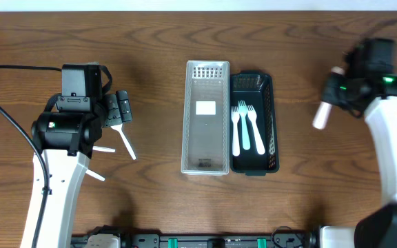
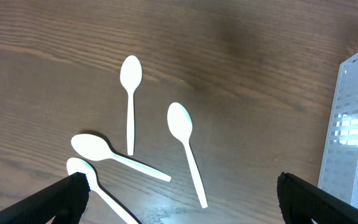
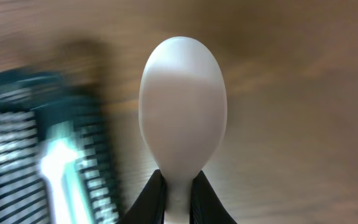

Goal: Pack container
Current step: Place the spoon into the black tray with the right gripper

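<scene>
White spoon [image 3: 182,106] pinched at its neck in your right gripper [image 3: 178,186], likely bound for the dark basket [image 1: 187,138] at nine o'clock; left gripper [image 2: 182,186] gapes.

Bare table [image 1: 302,172] beside black basket [image 1: 274,138]

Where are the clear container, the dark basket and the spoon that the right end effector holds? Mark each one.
clear container [image 1: 206,141], overhead view, on its bare floor.
dark basket [image 1: 273,131], overhead view, on its right wall.
spoon [image 3: 183,106], right wrist view, on its bowl.
</scene>
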`<state>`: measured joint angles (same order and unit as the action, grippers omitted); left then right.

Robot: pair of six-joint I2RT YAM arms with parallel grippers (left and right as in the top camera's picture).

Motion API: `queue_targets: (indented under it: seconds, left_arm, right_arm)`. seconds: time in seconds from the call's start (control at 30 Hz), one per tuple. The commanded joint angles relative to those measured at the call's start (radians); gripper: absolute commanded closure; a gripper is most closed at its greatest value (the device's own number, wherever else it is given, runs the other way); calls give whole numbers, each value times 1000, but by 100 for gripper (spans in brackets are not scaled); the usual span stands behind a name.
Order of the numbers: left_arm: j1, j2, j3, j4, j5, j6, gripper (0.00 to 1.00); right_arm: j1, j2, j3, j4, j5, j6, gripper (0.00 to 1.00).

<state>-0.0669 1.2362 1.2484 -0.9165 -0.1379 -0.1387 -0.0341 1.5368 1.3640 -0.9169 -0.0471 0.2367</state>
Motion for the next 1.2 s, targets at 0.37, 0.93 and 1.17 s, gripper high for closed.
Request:
queue_targets:
  seconds: [0.37,0.93,1.17]
  left_arm:
    - [4,-2,18,-4,-5,-13,2]
    - [5,-1,18,-17,-5,-25,2]
    - [11,143,18,-3,-5,-154,2]
  right_arm:
    - [462,149,28,4,-2,154,93]
    - [398,166,211,-17,-32,61,38]
    - [214,79,285,-66,-32,60,32]
